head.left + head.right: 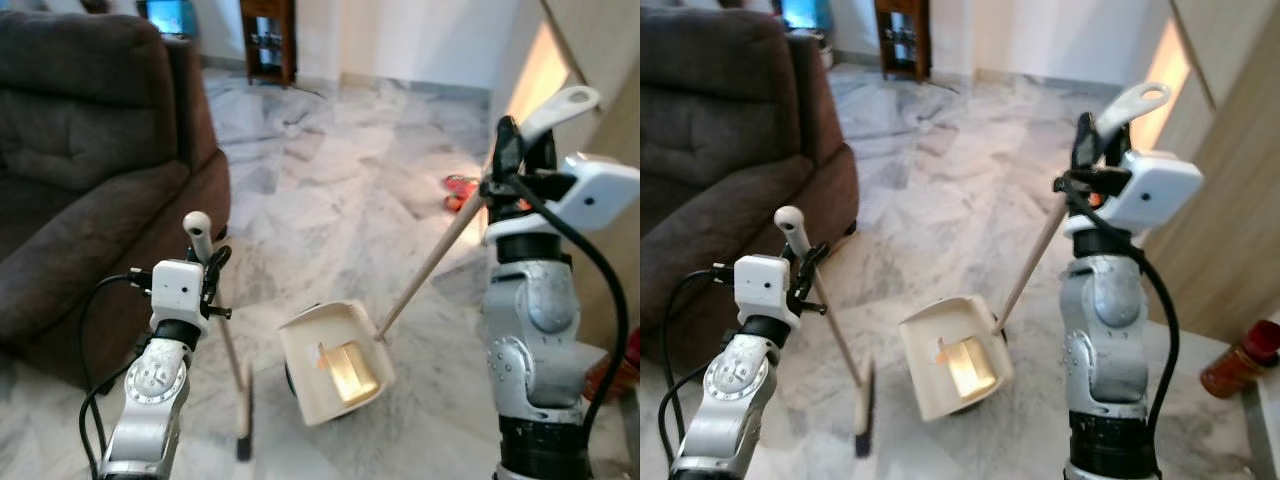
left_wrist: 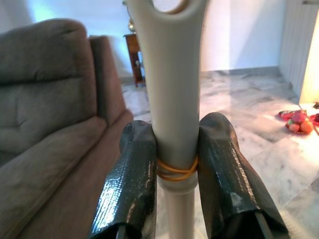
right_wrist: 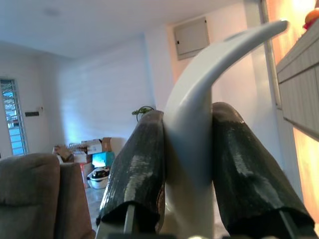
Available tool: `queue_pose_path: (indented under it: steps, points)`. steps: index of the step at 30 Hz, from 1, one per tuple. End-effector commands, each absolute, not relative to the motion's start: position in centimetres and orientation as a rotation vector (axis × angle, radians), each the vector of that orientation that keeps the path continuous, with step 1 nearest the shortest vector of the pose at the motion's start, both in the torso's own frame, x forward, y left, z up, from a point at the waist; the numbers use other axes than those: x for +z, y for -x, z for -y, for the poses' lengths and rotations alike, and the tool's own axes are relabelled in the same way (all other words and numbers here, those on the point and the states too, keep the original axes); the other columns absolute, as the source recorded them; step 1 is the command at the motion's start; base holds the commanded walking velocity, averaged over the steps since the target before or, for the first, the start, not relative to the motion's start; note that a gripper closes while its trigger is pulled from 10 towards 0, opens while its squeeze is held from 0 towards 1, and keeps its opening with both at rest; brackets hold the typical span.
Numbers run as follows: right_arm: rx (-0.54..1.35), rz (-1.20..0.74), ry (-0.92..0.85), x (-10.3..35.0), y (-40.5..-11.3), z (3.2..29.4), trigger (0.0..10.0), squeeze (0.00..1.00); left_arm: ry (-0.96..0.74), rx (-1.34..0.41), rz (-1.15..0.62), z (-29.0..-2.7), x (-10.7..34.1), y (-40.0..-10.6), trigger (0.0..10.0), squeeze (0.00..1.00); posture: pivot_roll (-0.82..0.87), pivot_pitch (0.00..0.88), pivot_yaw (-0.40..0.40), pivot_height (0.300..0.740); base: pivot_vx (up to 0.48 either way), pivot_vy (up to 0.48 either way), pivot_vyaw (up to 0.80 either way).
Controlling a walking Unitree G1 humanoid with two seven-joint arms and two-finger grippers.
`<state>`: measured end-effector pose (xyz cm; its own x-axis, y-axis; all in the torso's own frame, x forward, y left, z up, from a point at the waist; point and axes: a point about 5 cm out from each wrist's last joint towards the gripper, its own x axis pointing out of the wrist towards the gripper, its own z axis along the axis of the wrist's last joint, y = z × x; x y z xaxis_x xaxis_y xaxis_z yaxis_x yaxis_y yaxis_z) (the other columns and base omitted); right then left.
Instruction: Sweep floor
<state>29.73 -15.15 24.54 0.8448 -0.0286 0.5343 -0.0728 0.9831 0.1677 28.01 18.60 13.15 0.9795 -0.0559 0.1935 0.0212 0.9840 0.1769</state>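
My left gripper (image 1: 210,265) is shut on the pale handle of a small broom (image 1: 229,345); its dark brush (image 1: 243,432) rests on the marble floor. The left wrist view shows both fingers (image 2: 130,179) clamped on the handle (image 2: 172,94), just above a yellow rubber band. My right gripper (image 1: 520,150), held higher, is shut on the curved white grip (image 3: 192,149) of a long-handled dustpan. Its stick (image 1: 430,265) slants down to the cream pan (image 1: 335,365), which is held above the floor just right of the brush with its mouth facing up toward me.
A brown sofa (image 1: 80,180) fills the left side, close to my left arm. A wooden cupboard (image 1: 1240,190) stands on the right with a red bottle (image 1: 1240,365) beside it. Red items (image 1: 460,190) lie on the floor further ahead. A dark wooden cabinet (image 1: 268,40) stands at the back.
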Motion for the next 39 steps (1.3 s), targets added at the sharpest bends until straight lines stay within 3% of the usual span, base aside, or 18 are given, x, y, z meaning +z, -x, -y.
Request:
queue_pose_path:
  steps: [1,25,33,39]
  points:
    - [0.016,0.653,-0.228,26.2,-29.1,15.7,10.0,0.00,-0.190,-0.051,0.262,-18.2,14.4,-28.2,10.0,0.00,0.07,0.012,0.002,0.740,0.300,0.000,0.00]
    - [0.044,0.657,-0.233,26.4,-29.0,15.2,10.0,0.00,-0.184,-0.054,0.268,-18.0,14.6,-28.2,10.0,0.00,0.07,0.015,0.001,0.740,0.300,0.000,0.00]
    - [0.069,0.691,-0.182,26.8,-28.7,14.6,10.0,0.00,-0.183,-0.056,0.278,-18.0,14.5,-28.1,10.0,0.00,0.06,0.023,0.000,0.740,0.000,0.000,0.00]
    - [0.152,0.761,-0.113,27.6,-28.0,12.5,10.0,0.00,-0.184,-0.059,0.273,-17.9,14.4,-28.1,10.0,0.00,0.06,0.024,0.001,0.740,0.000,0.000,0.00]
